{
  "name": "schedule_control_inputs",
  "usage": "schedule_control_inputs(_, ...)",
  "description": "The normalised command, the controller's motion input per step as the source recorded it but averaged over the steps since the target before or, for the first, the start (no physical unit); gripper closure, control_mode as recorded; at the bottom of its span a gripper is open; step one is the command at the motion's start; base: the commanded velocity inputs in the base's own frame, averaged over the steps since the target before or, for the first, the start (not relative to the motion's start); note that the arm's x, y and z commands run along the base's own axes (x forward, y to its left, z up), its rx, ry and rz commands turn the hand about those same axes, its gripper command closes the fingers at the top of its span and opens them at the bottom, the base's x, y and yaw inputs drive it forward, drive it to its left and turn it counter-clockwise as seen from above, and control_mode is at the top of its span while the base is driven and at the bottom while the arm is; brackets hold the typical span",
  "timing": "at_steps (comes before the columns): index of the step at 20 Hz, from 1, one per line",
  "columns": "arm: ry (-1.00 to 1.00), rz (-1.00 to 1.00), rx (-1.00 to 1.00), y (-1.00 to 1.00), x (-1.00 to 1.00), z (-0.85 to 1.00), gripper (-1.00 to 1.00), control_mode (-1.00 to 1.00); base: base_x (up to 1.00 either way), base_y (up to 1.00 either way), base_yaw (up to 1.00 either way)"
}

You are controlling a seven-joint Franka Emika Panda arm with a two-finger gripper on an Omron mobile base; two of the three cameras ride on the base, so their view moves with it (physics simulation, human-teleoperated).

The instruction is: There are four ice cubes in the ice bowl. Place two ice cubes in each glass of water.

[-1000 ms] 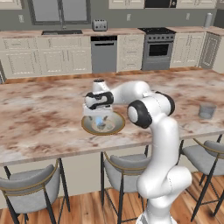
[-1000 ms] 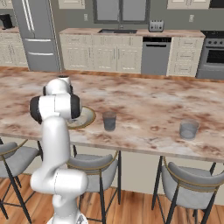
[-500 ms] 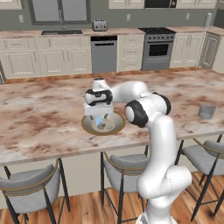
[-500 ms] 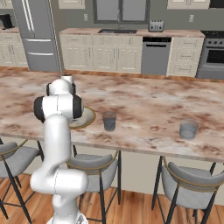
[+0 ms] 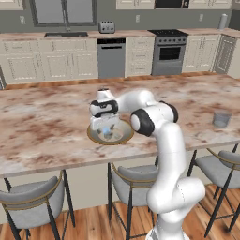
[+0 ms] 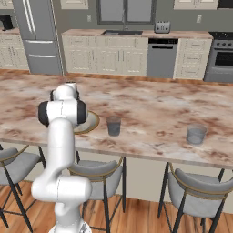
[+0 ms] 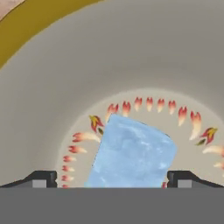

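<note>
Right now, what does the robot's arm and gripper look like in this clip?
The arm is glossy white, built of rounded tubular segments with dark grey to black rings and round caps at the joints. Its hand is a white block with a dark band. The gripper ends in two small dark fingertips, each with a light grey patch. No cables or markings show.

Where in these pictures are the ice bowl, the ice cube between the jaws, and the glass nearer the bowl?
ice bowl (image 5: 95, 136): left base view, golden rim at its left.
ice cube (image 7: 131, 153): hand view, top face.
nearer glass (image 6: 113, 126): right base view, side wall.
</note>
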Motion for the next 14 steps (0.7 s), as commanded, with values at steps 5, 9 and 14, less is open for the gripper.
schedule_control_inputs(5, 0.00, 0.15, 0.00, 0.00, 0.19, -0.33, -1.00, -1.00, 0.00, 0.00, 0.00)
schedule_control_inputs(9, 0.01, 0.13, 0.00, 0.00, 0.34, -0.13, -1.00, -1.00, 0.00, 0.00, 0.00)
schedule_control_inputs(14, 0.02, 0.14, 0.00, 0.00, 0.18, -0.02, -1.00, -1.00, 0.00, 0.00, 0.00)
